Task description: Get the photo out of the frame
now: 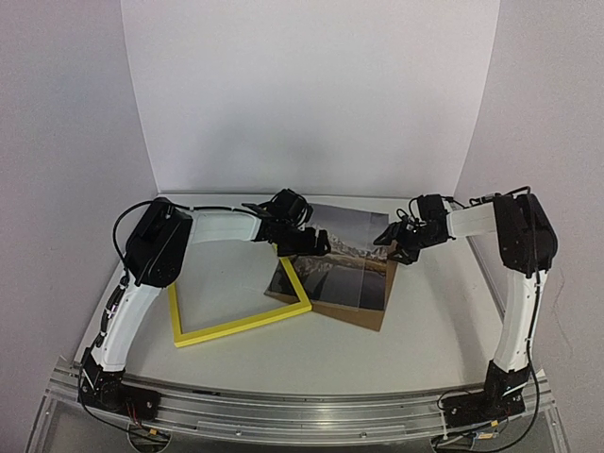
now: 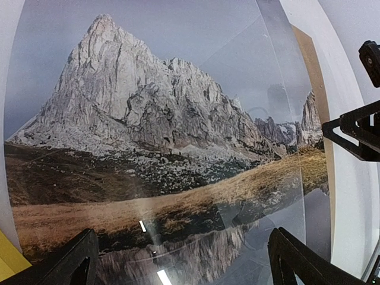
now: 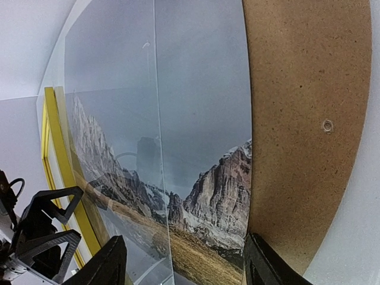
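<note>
Low and near each other, left pincer and right pincer, tips inward, jaws of both wide apart.

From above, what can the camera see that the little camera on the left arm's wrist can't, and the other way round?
Only the top view shows both whole arms and most of the frame. Only the left wrist view shows the mountain's rock detail. Both show the photo, some of the frame's yellow, part of the brown backing board and the right gripper.
</note>
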Controlling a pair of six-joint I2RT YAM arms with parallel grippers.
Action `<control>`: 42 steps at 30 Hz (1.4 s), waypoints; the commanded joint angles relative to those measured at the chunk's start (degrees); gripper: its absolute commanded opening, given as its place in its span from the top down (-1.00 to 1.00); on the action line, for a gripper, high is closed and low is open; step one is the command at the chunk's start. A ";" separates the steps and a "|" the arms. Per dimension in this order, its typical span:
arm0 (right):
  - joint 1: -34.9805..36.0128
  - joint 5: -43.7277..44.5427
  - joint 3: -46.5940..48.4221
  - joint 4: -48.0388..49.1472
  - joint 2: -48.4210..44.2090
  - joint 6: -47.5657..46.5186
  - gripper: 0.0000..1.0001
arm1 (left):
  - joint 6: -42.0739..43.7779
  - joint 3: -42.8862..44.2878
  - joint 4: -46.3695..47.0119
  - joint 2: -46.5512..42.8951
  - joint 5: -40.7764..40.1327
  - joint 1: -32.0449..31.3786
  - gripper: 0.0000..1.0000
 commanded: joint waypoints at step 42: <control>0.07 -7.06 -11.56 21.25 2.65 4.91 0.36 | -5.89 -6.91 -7.06 1.05 0.63 0.21 -0.99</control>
